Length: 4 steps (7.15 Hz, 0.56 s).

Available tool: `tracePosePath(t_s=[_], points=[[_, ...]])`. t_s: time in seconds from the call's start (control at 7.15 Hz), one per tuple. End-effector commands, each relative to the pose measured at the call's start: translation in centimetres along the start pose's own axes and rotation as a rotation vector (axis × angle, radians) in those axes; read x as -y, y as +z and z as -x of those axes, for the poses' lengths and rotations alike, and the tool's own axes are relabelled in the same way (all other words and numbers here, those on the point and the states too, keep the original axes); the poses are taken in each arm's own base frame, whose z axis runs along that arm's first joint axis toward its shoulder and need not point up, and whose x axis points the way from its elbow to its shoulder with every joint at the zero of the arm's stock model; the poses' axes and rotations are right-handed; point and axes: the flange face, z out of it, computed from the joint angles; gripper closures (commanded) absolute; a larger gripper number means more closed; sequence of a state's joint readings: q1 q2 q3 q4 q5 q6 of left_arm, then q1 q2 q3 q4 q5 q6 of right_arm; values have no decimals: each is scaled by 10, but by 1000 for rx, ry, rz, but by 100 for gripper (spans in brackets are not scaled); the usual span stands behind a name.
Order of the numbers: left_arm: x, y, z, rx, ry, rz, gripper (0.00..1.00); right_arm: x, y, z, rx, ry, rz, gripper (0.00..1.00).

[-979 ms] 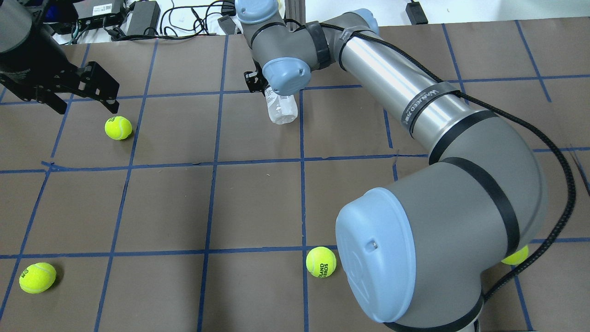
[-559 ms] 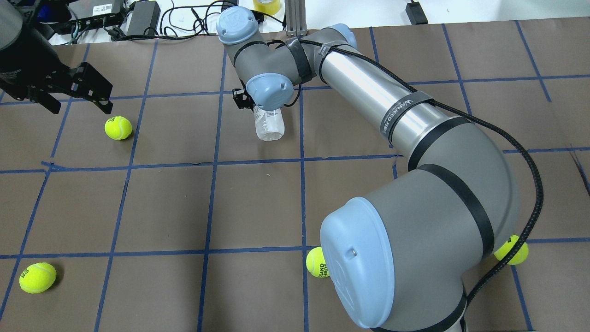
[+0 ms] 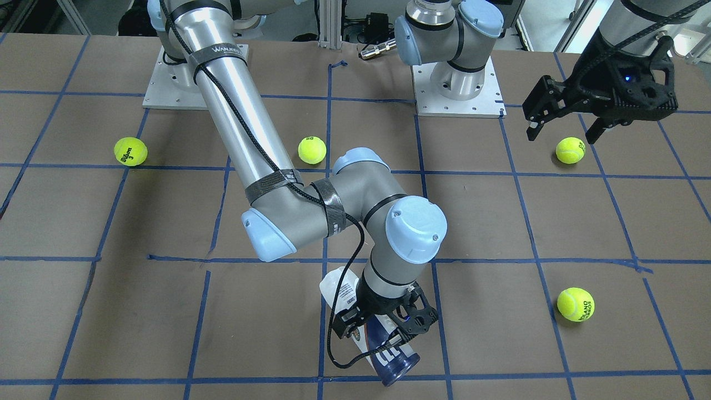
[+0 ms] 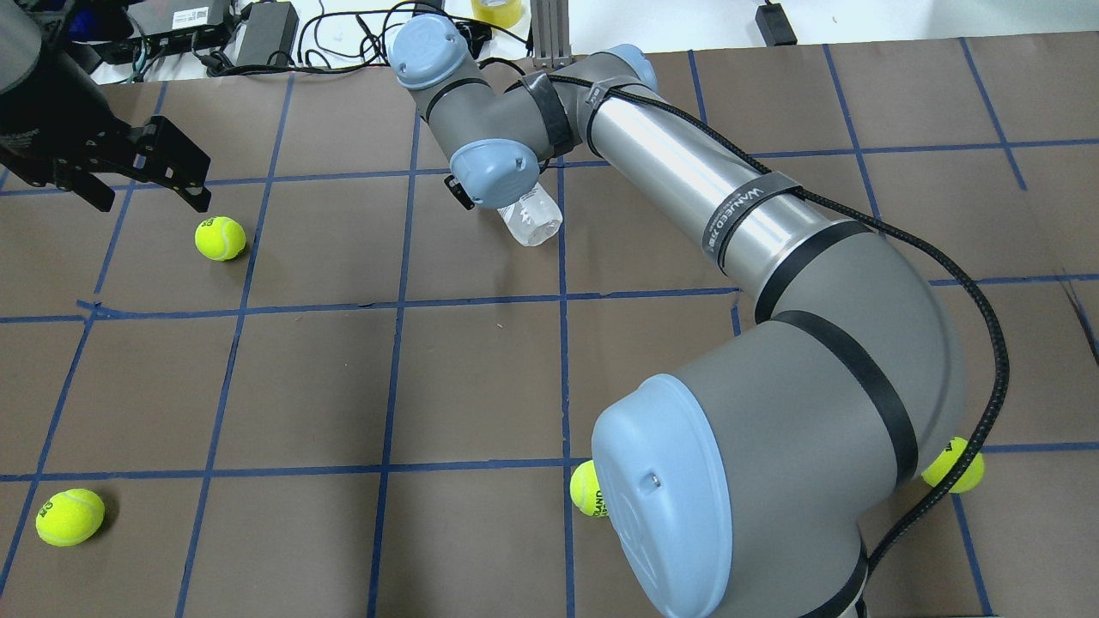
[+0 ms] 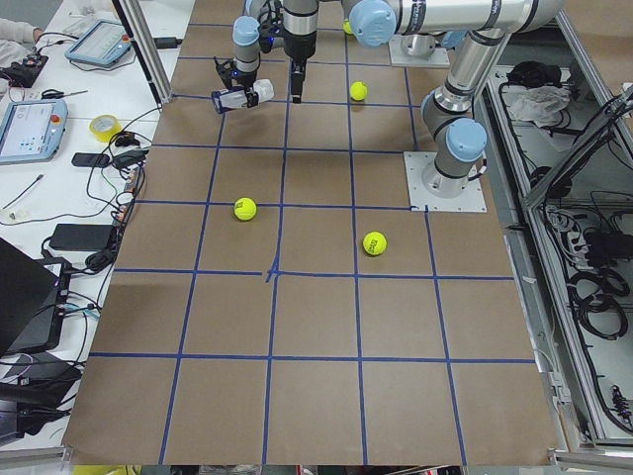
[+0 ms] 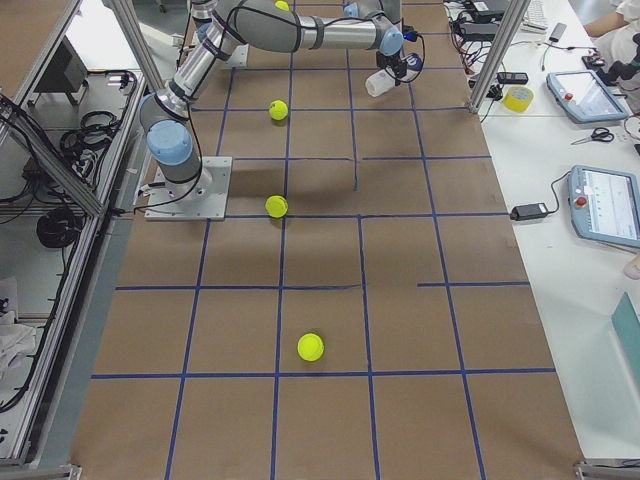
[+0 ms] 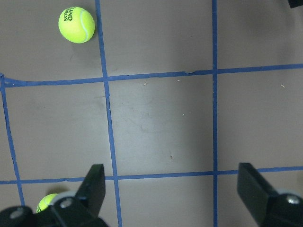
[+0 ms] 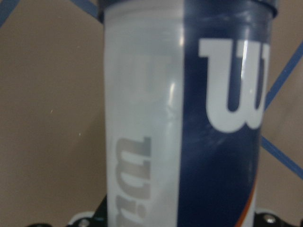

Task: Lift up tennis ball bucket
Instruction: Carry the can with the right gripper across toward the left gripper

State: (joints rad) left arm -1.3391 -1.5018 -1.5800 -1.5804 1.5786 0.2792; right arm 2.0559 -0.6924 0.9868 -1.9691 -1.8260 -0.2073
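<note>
My right gripper (image 3: pixel 383 328) is shut on the tennis ball bucket (image 3: pixel 391 358), a slim clear can with a navy and white label. It holds the can tilted, navy rim toward the far table edge and clear end (image 4: pixel 534 221) toward the robot. The can seems to be off the table. It fills the right wrist view (image 8: pixel 189 118), where a white "W" logo shows. In the overhead view the wrist hides most of the right gripper. My left gripper (image 4: pixel 151 196) is open and empty, hovering beside a loose tennis ball (image 4: pixel 221 238). It also shows in the left wrist view (image 7: pixel 173 189).
Other loose tennis balls lie at the near left (image 4: pixel 69 517), by the right arm's elbow (image 4: pixel 586 491) and at the near right (image 4: pixel 957 468). Cables and power bricks (image 4: pixel 258 30) lie beyond the far table edge. The right arm (image 4: pixel 738 215) spans the middle of the table.
The right wrist has moved left and turned, swinging the held can's clear end left and then back right. The left gripper has shifted slightly left.
</note>
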Motion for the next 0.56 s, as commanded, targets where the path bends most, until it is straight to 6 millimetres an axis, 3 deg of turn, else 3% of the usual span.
tracePosePath(t_s=[0.0,0.42], points=[[0,0,1,1,-1,3,0,4,-10,41,-51,-364,-41,26],[0,1,1,2,-1,3,0,1,10,55,-82,-744,-113,28]])
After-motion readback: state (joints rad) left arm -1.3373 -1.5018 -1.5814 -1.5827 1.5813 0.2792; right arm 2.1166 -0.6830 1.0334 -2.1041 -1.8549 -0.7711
